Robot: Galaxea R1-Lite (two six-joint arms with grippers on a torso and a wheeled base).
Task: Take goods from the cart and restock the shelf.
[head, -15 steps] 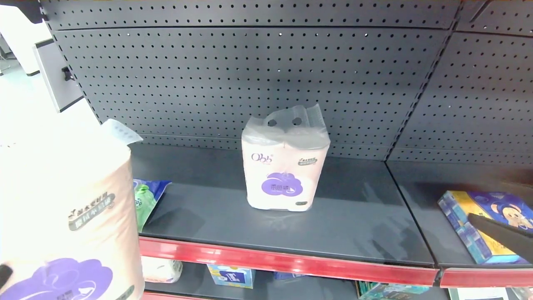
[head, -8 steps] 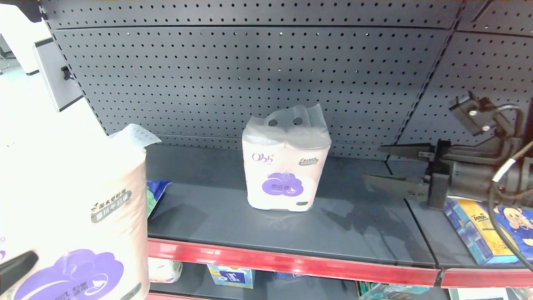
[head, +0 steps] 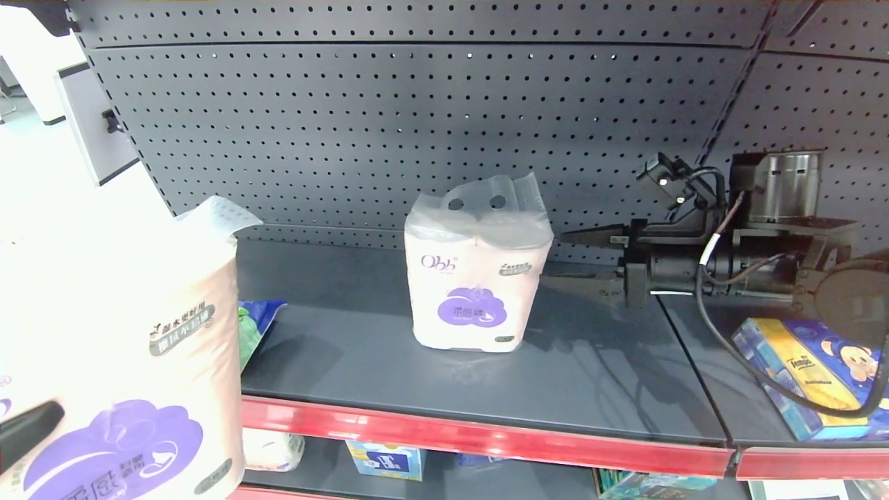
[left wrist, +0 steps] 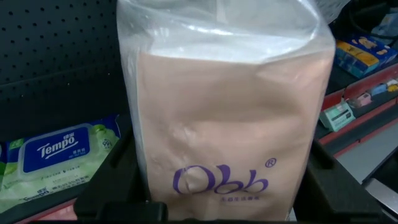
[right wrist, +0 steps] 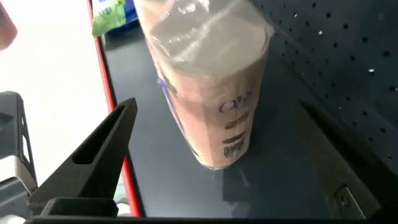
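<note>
Nearest me: left gripper (left wrist: 222, 146) clamped on pink plastic-wrapped roll-paper pack with purple cloud print (head: 125, 361), upright, in front of shelf's left end. Behind it, green wet-wipe pouch (head: 253, 333) lying on dark grey metal shelf with red front strip (head: 590, 389). Mid-shelf: second pink pack (head: 476, 278) standing upright. My right gripper (head: 566, 258) just beside its right side, fingers apart; can't tell if touching. Blue-yellow tissue box (head: 806, 368) in bay at right. Perforated back panel (head: 347, 139) farthest.
</note>
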